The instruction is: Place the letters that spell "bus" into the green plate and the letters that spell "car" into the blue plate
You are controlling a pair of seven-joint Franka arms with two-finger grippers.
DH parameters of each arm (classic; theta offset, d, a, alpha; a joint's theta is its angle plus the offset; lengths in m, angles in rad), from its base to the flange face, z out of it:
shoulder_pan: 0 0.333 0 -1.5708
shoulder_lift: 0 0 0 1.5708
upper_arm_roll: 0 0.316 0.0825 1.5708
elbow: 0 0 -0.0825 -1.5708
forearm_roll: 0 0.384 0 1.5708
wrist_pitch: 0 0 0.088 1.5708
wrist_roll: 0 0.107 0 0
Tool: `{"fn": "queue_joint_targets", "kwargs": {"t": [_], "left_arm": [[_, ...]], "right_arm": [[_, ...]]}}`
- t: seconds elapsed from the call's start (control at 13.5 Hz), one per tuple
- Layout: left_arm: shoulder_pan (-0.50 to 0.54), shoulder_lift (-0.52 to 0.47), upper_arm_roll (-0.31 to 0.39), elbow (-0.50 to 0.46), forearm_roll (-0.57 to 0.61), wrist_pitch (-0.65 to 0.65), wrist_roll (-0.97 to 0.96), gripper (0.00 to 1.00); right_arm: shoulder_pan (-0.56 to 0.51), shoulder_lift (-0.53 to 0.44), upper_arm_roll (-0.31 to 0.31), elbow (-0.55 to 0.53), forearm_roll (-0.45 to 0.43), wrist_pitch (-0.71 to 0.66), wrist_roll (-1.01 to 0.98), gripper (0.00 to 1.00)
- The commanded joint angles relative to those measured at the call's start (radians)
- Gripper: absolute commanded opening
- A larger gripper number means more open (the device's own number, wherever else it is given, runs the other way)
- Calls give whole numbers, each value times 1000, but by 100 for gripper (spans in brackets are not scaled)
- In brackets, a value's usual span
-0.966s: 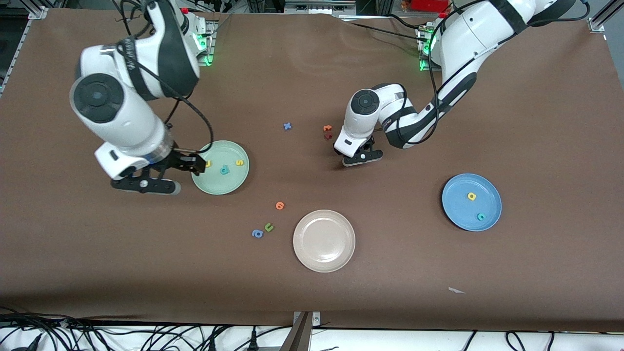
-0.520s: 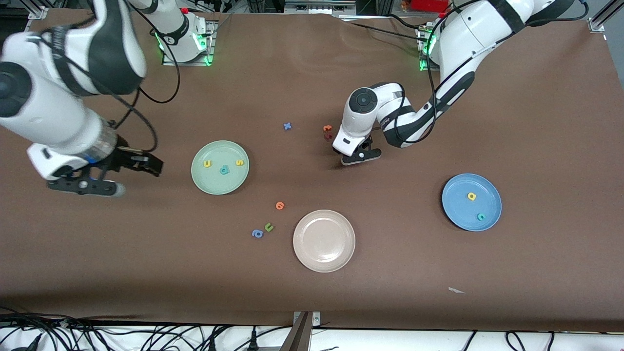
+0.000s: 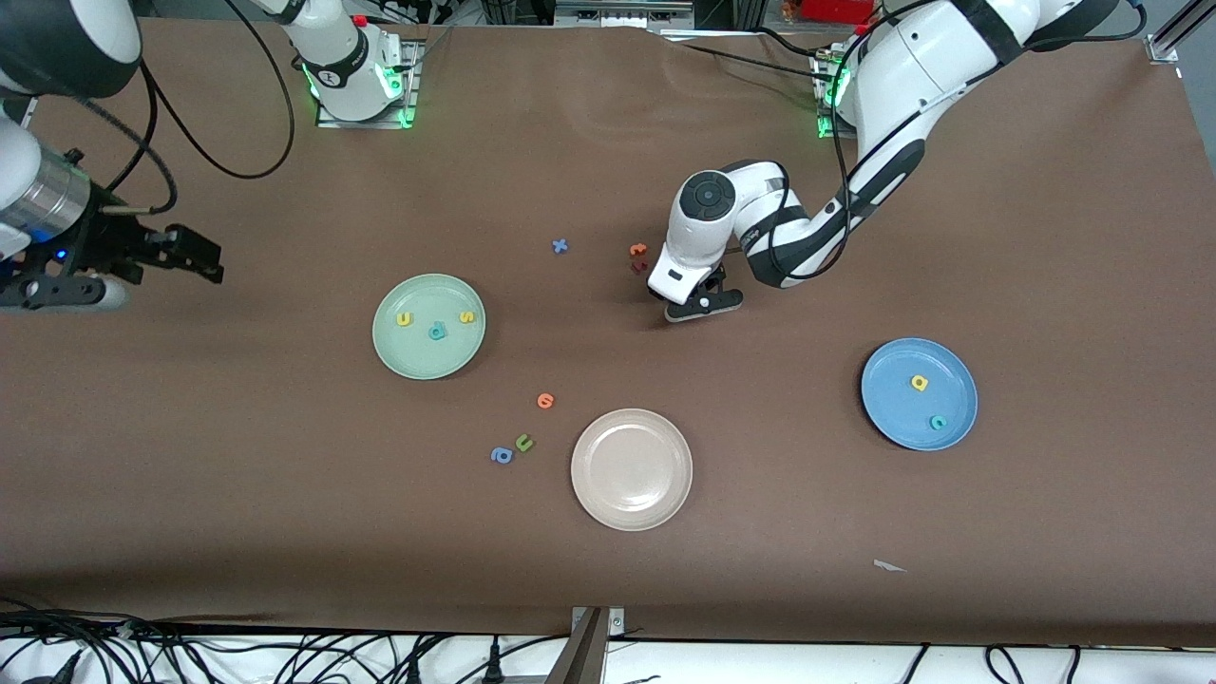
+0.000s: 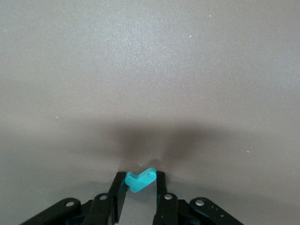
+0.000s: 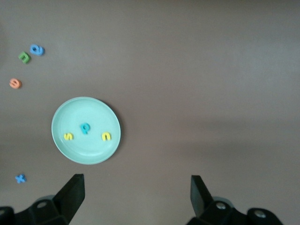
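My left gripper (image 3: 701, 302) is low over the middle of the table, shut on the teal "r" (image 4: 139, 179), which is pinched between its fingertips (image 4: 160, 180). The green plate (image 3: 427, 359) holds the yellow "u" (image 3: 405, 319), teal "b" (image 3: 437, 332) and yellow "s" (image 3: 466, 317). The blue plate (image 3: 898, 408) near the left arm's end holds the yellow "a" (image 3: 919, 383) and teal "c" (image 3: 938, 423). My right gripper (image 3: 57, 290) hangs open and empty over the right arm's end of the table. Its wrist view shows the green plate (image 5: 86, 110) from above.
A cream-white plate (image 3: 631, 468) lies nearer the front camera than the left gripper. Loose letters lie about: an orange one (image 3: 545, 400), a green "u" (image 3: 523, 442), a blue "a" (image 3: 502, 455), a blue "x" (image 3: 560, 246), and an orange-red pair (image 3: 637, 253) beside the left gripper.
The right arm has swung away from the green plate toward its own end of the table, still open. The left gripper has shut on the teal "r" and barely shifted.
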Motion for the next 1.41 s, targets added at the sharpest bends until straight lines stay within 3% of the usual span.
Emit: {"fn": "queue_joint_targets", "kwargs": {"t": [0.0,0.45,0.74,0.97,1.34], "left_arm": [[-7,16,8,31,34,-6,-17,22],[39,10,16,126,21,-90,86,19],[108,9,16,272,-82,-274,369,19],[171,15,27,370,-95,-425,596,19],[202,10,166,378,-76,-449,906,19]], "right_arm": [[-91,-69,75,-109,-10,88,-9,100],[-113,-66,70,-48,35,72,-16,100],[-114,-60,75,-29,33,35,74,100],[-108,-43,72,-8,36,30,73,100],[-107,-42,72,-6,35,25,67,100]]}}
